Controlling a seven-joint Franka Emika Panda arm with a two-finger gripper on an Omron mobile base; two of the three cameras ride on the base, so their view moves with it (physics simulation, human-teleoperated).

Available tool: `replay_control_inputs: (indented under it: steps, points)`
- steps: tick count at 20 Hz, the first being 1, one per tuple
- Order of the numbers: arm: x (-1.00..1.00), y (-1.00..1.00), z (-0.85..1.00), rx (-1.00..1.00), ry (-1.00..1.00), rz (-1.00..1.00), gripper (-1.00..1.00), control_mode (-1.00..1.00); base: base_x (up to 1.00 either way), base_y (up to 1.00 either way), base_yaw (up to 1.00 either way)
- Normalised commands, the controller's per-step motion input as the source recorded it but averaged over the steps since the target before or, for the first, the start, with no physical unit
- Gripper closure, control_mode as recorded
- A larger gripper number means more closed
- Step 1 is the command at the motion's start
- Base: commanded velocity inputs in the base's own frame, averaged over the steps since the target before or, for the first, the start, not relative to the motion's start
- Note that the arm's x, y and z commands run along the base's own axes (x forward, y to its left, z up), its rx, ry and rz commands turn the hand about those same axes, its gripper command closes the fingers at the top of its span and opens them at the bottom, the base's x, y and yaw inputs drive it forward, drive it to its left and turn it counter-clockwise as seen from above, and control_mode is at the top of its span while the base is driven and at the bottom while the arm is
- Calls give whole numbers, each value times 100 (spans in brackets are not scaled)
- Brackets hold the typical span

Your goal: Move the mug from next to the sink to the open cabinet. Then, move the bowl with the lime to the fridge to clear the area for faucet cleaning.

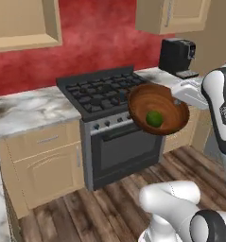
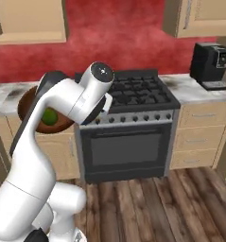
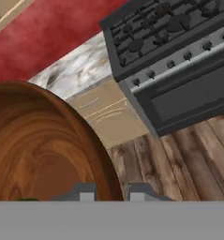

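Left to right: marble counter (image 1: 24,111), black stove (image 1: 102,90), then the bowl (image 1: 157,111), carried in the air before the stove's right front corner, tilted, with the lime (image 1: 154,118) resting low inside it; my gripper (image 3: 109,192) is pinched narrow on the bowl's rim, one fingertip (image 3: 86,193) inside and one outside. The step in hand, I judge, is the second, bowl to fridge; next I must reach the fridge while levelling the bowl so the lime stays in.
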Motion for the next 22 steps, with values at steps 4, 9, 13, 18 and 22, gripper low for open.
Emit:
replay_control_inputs:
  steps: [4,9,13,18,22]
  points:
    - [0,0,0,0,0,0,100,100,0,-2,-100]
    - [0,0,0,0,0,0,100,100,0,-1,-100]
    - [0,0,0,0,0,0,100,100,3,-22,-99]
    - [0,0,0,0,0,0,100,100,56,-55,-77]
    - [0,0,0,0,0,0,100,100,100,20,-39]
